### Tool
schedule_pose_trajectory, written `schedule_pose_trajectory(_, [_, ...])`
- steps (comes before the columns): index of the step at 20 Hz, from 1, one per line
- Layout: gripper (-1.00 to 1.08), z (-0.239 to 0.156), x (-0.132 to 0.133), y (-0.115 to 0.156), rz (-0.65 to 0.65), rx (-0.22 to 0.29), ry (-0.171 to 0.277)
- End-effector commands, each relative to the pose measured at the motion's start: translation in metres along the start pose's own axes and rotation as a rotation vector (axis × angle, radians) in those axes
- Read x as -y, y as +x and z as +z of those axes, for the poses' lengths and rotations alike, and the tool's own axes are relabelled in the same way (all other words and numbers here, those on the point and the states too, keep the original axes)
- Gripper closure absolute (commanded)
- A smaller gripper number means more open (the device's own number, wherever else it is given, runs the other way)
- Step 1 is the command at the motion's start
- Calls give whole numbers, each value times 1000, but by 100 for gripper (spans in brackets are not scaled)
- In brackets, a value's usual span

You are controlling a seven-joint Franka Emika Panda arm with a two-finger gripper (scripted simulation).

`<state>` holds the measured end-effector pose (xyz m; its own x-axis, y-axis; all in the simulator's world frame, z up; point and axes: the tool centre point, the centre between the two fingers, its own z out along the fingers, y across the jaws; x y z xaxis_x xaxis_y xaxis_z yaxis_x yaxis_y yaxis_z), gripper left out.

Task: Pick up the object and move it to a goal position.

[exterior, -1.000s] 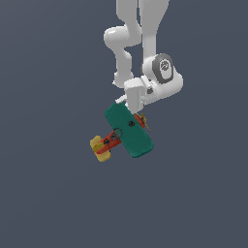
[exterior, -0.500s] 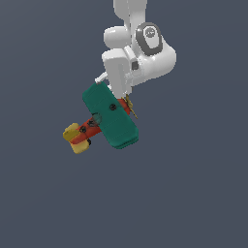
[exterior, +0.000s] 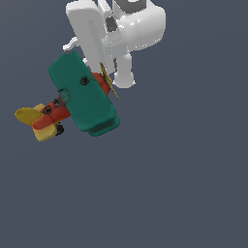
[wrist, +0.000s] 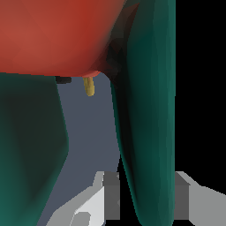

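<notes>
High in the exterior view, toward its left, hangs one small toy biplane (exterior: 85, 94) with broad teal-green wings, a red body and a yellow tail, carried off the ground against a plain grey-blue backdrop (exterior: 179, 184). One white robot arm (exterior: 131, 29) comes down from the upper edge onto it.

Counts on the plane, exterior view:
- Two teal wing slabs, stacked close; the upper one shows its broad face, the lower one peeks out along the bottom edge.
- One thin yellow propeller (exterior: 109, 81) at the nose, which points toward the arm.
- One red fuselage, tilted, tail down toward the exterior view's left.
- Yellow tail fins (exterior: 36, 123) at the far end; three lobes visible.
- Small black wheels or studs: one by the tail, two dark spots on the wing face. Cannot tell wheel from fitting.

One gripper (wrist: 148, 194), grey-white, two fingers. Wrist view: one finger (wrist: 110, 194) sits on one side of a teal wing edge, the other on the opposite side, the right one touching it, a gap showing at the left one, yet the claw is holding that wing. Red body fills the area beyond, with a yellow propeller tip (wrist: 89, 86) showing in the gap between the two wings.
</notes>
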<state>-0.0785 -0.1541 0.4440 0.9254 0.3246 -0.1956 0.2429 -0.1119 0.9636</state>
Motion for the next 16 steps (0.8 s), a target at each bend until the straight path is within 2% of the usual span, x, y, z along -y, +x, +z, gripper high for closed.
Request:
schedule_pose_trajectory(1, [108, 10, -30, -7, 5, -2, -3])
schedule_pose_trajectory(9, [108, 33, -91, -18, 5, -4, -3])
schedule_pose_trajectory(16, [108, 41, -112, -21, 6, -5, -2])
